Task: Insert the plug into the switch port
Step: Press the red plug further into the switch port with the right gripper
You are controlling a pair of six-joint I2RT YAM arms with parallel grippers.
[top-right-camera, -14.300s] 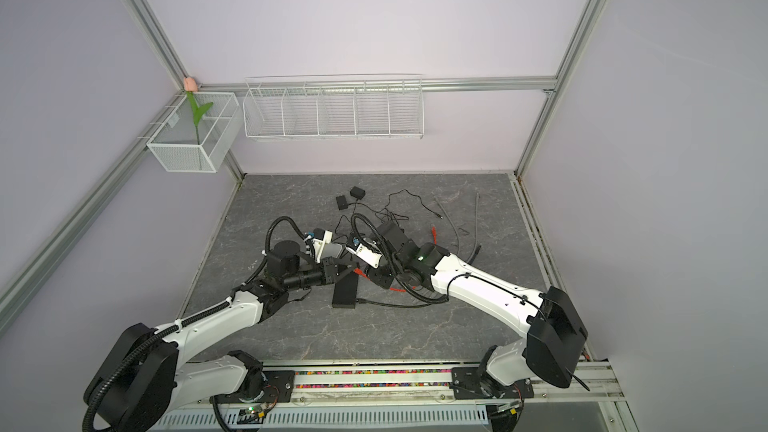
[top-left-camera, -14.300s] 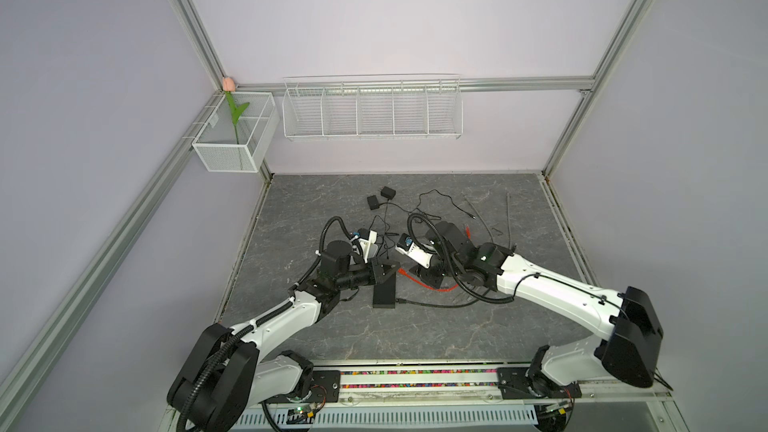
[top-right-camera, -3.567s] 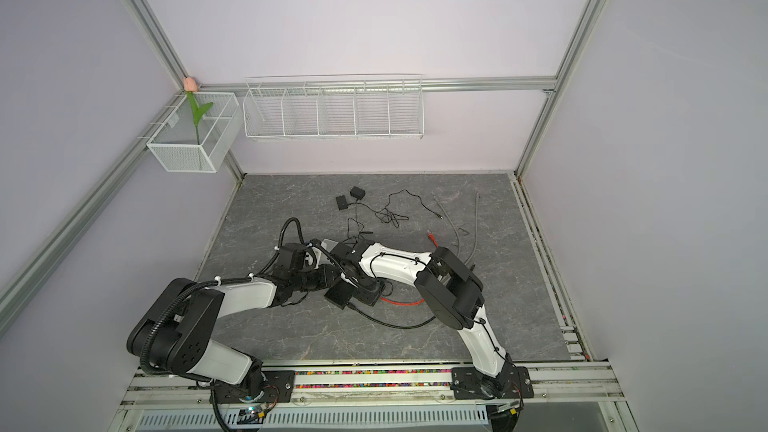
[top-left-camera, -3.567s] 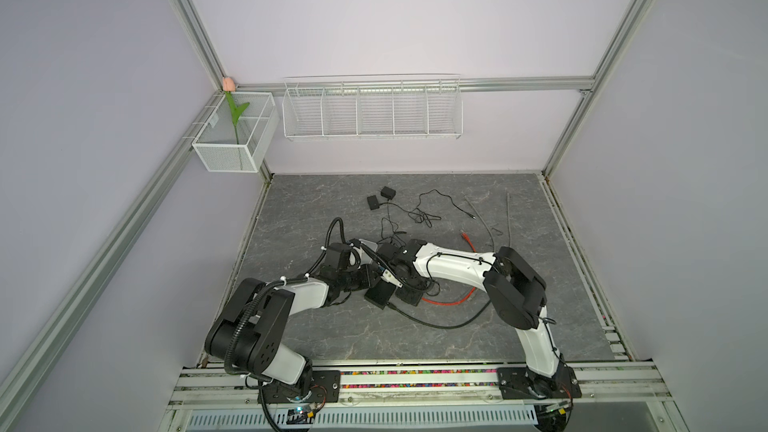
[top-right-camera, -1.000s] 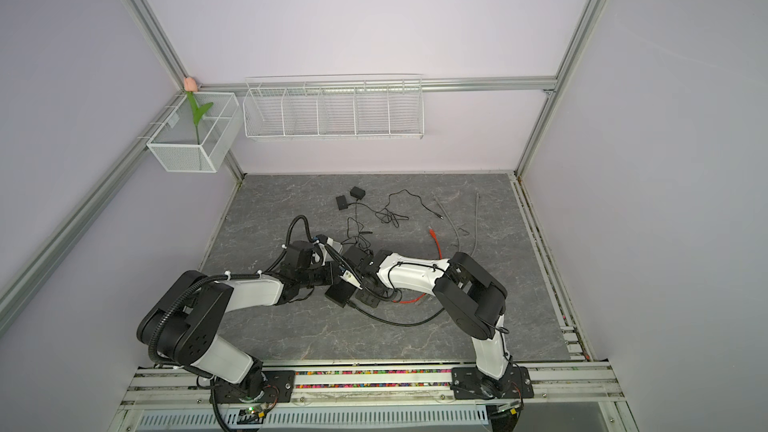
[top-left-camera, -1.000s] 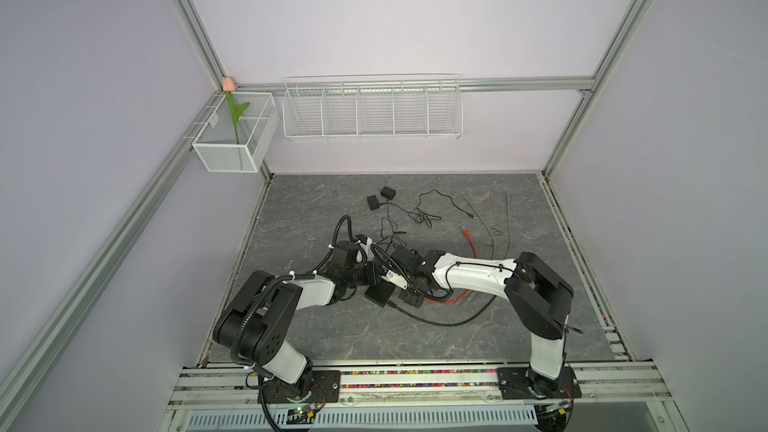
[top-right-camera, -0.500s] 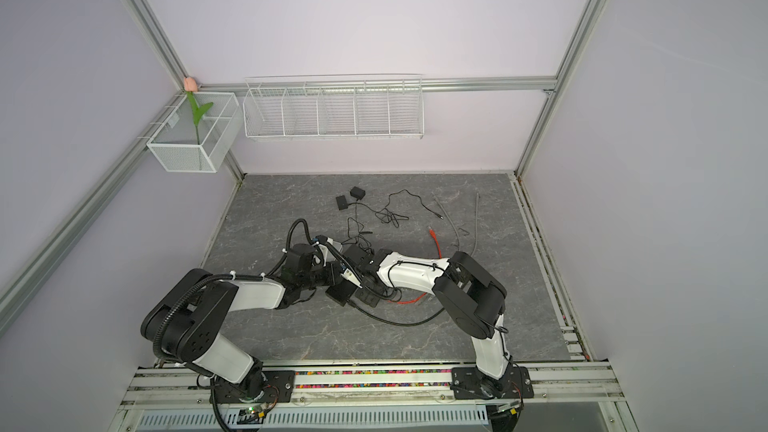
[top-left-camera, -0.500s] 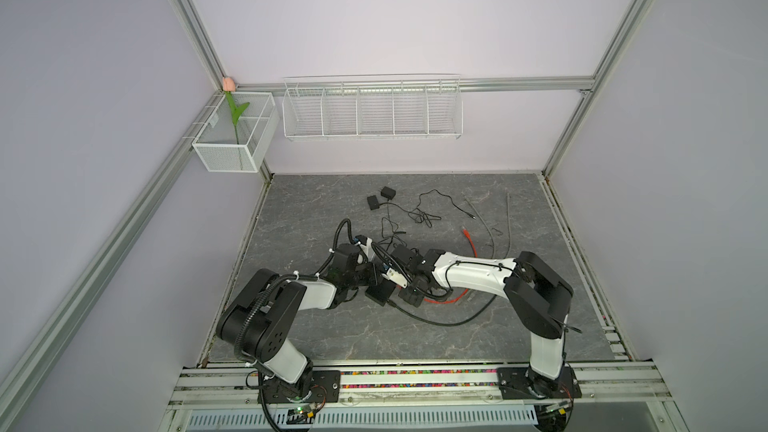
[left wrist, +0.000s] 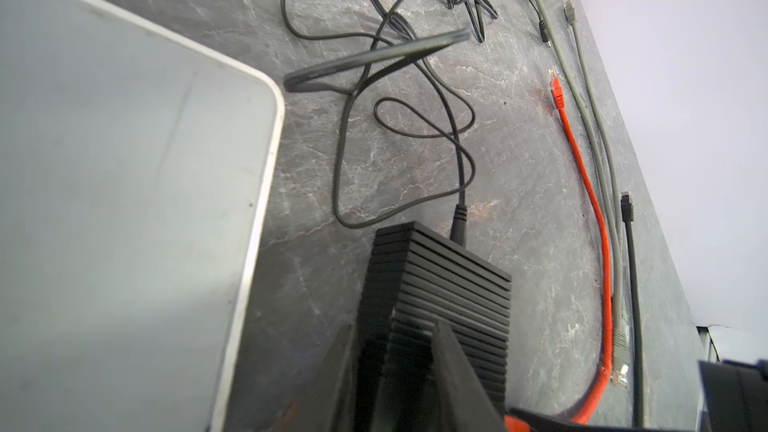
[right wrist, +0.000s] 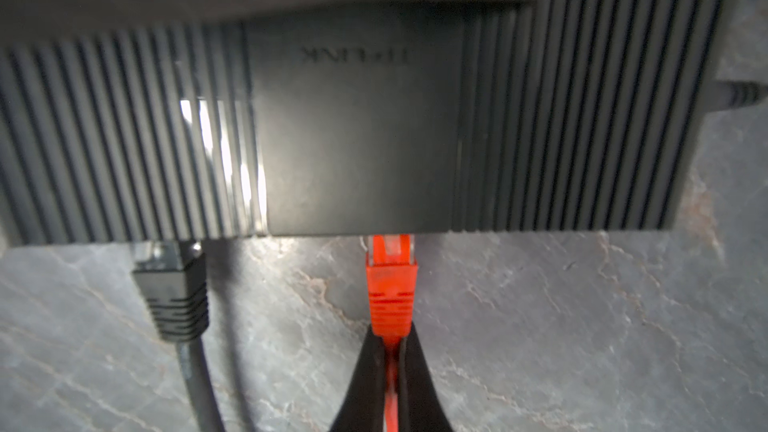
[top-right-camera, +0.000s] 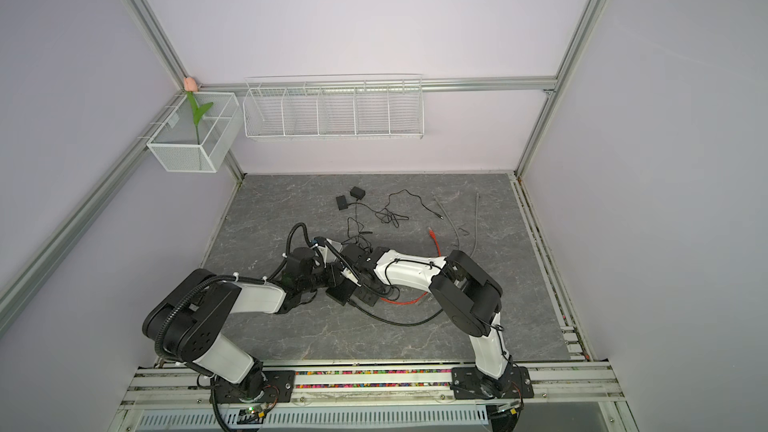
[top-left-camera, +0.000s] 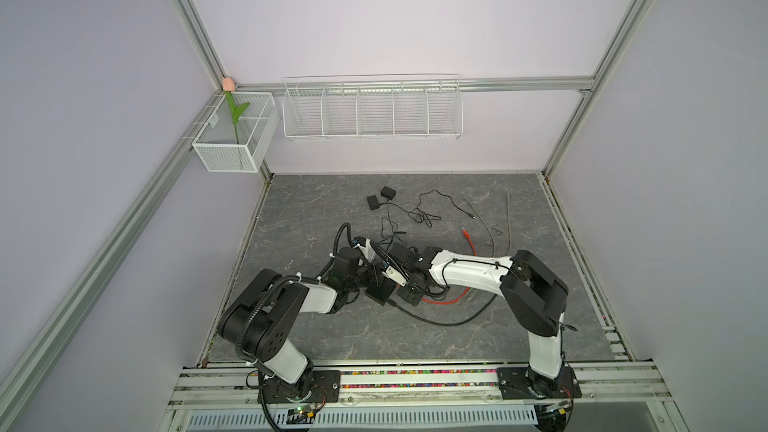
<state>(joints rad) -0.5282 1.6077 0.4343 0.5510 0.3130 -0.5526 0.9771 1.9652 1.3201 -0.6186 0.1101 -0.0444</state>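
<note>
At the front edge of the black TP-Link switch (right wrist: 357,139) on the bench (right wrist: 540,326), orange RJ45 plug (right wrist: 390,284) sits w/ tip pushed into it, right jaws pinched shut on its tail, left jaws part-open, clamping switch's end

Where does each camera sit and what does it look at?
Top views: high in front, looking down at the table; both arms show.
Left wrist: on the left arm, looking low over the switch; left claw tips show.
Right wrist: on the right arm, facing the switch's ports; right claw pinches the orange cable behind the plug.
Shared: both wrist views show switch and orange cable.
</note>
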